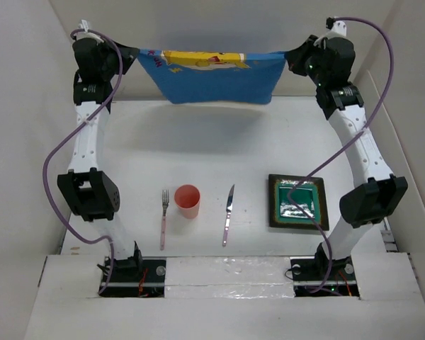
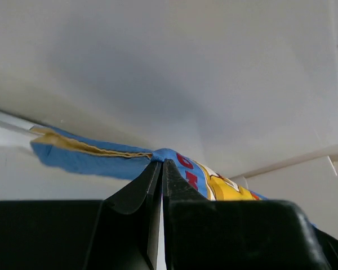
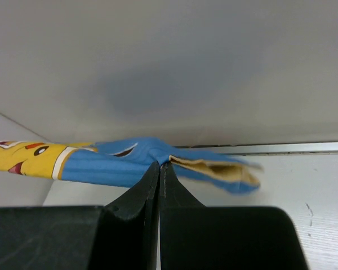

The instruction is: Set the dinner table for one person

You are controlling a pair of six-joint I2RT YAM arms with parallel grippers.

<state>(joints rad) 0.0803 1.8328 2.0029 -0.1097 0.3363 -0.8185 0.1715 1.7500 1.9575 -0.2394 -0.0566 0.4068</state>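
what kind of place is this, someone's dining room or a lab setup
Probably a robot lab test cell, not a home: white table boxed by white walls, left arm and right arm bolted at its near edge, holding up a blue cloth mat beyond a staged fork, cup, knife and plate.
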